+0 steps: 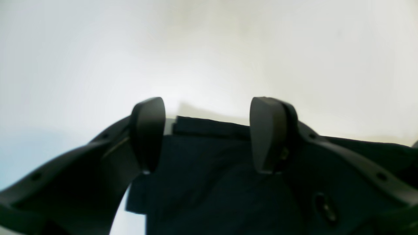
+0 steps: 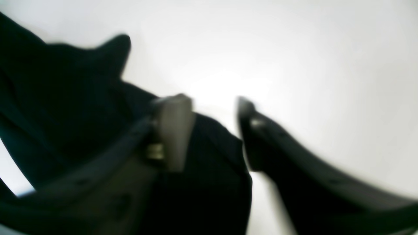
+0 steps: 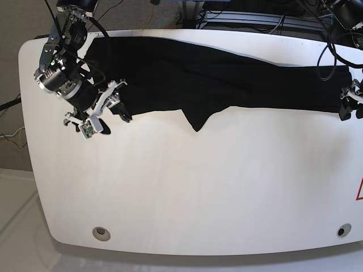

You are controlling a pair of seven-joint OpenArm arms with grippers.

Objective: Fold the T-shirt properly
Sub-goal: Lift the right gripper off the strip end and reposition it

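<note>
Across the table's (image 3: 187,187) far side I see the T-shirt (image 3: 215,73) stretched lengthwise left to right; left gripper (image 1: 209,133) and right gripper (image 3: 110,113) both hang spread.

The T-shirt (image 3: 227,79) under my two grippers is plain black, reading navy-tinted between my left gripper's (image 1: 207,135) matte black fingers (image 1: 148,133). My right gripper (image 2: 212,130) has two black pads. The table (image 3: 198,187) beneath is glossy white.
</note>
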